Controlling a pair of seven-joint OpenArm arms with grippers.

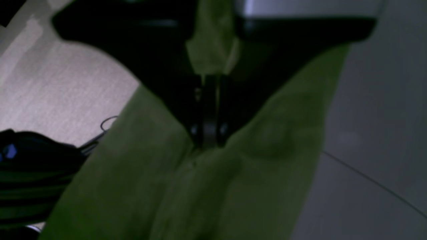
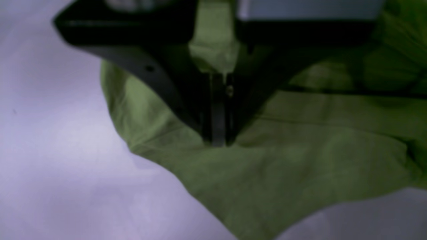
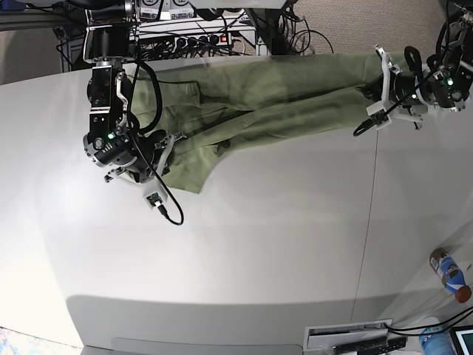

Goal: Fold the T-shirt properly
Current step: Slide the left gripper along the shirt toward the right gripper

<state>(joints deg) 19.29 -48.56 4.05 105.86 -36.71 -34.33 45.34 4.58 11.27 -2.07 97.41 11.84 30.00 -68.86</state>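
The olive-green T-shirt (image 3: 259, 100) is stretched in a long band across the far side of the white table (image 3: 259, 244) in the base view, lifted at both ends. On that view's right, my left gripper (image 3: 372, 95) pinches one end. The left wrist view shows its jaws (image 1: 208, 141) shut on a bunch of the T-shirt (image 1: 166, 180), which hangs below them. My right gripper (image 3: 157, 153), on the base view's left, holds the other end. In the right wrist view it (image 2: 218, 141) is shut on the T-shirt (image 2: 283, 166) well above the table.
A drink bottle (image 3: 449, 274) lies off the table's front right corner. Cables and a power strip (image 3: 199, 33) crowd the rack behind the far edge. A cable loop (image 3: 166, 211) dangles from the right arm onto the table. The left wrist view shows floor and black gear (image 1: 33, 173) beyond the table edge.
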